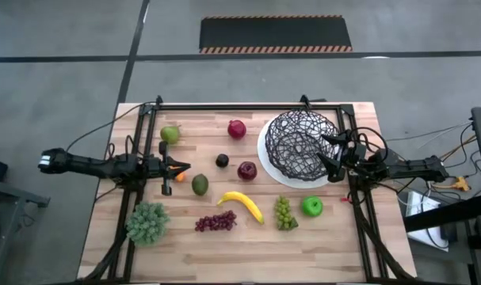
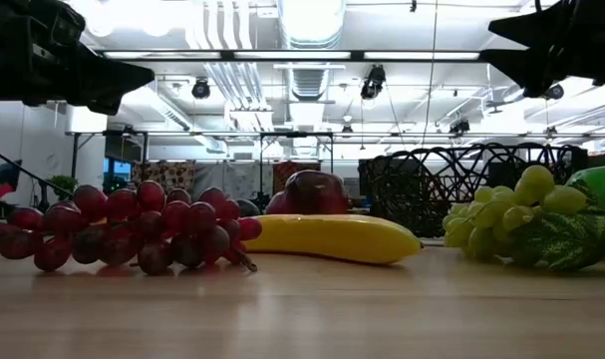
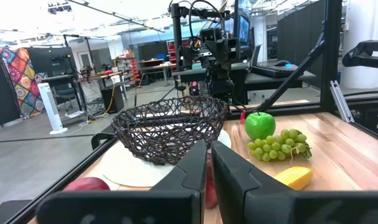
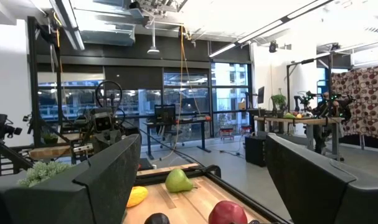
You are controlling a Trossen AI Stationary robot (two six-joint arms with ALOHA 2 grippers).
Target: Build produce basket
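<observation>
Table of pale wood planks [image 1: 248, 245] inside a black frame.

Left gripper [image 1: 182, 167] hung over the left side of the table, fingers [image 3: 195, 171] pressed together, nothing between them. An orange [image 1: 168, 188] lay just beneath it, an avocado [image 1: 200, 184] a little further in.

Right gripper [image 1: 329, 147] stood at the right rim of the basket [image 1: 300, 144], fingers [image 4: 111, 174] spread wide, empty. From above I could not tell whether it touched the wire.

The basket, black wire mesh on a white plate [image 1: 269, 165], sat at the far right of the table. Nothing showed inside it.

Produce all lay out on the boards:
- green pear [image 1: 169, 134] at far left
- pomegranate [image 1: 237, 128] at the far middle, near the basket
- dark plum [image 1: 222, 161] in the middle
- dark-red apple [image 1: 246, 170] just beside the plate
- banana [image 1: 242, 203] near centre front
- purple grapes [image 1: 215, 222] to the banana's left, close to it
- green grapes [image 1: 284, 212] to its right
- green apple [image 1: 311, 207] just beside the green grapes, below the plate

A frilly green leafy bunch [image 1: 147, 222] sat at the front left corner, apart from the rest.

From table height, the purple grapes, banana and green grapes lined up in front, the basket behind them on the right.
</observation>
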